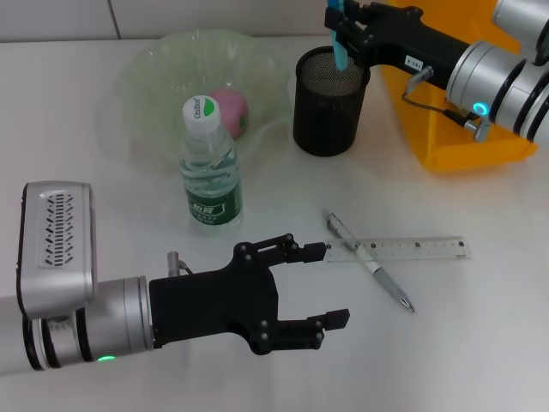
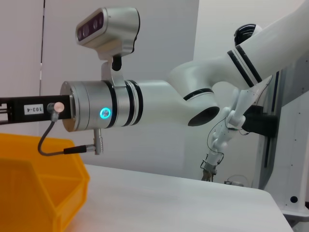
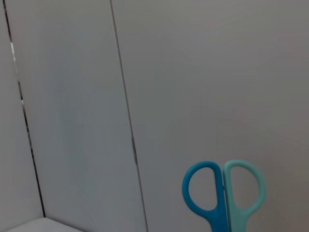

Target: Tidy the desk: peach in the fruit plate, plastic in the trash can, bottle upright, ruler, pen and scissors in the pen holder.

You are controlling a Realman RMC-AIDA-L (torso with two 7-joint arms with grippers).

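Observation:
My right gripper [image 1: 341,33] is shut on the blue scissors [image 1: 340,50] and holds them blades down, dipping into the black mesh pen holder [image 1: 328,107]. The scissor handles show in the right wrist view [image 3: 224,193]. My left gripper [image 1: 333,285] is open and empty, low over the table just left of the clear ruler [image 1: 412,249] and the pen [image 1: 371,264] lying across it. The water bottle [image 1: 208,167] stands upright. The pink peach [image 1: 232,110] lies in the green fruit plate [image 1: 154,73]. No loose plastic is in view.
An orange bin [image 1: 446,142] stands at the back right under my right arm; it also shows in the left wrist view [image 2: 34,188]. The bottle stands just in front of the plate. The pen holder stands right of the plate.

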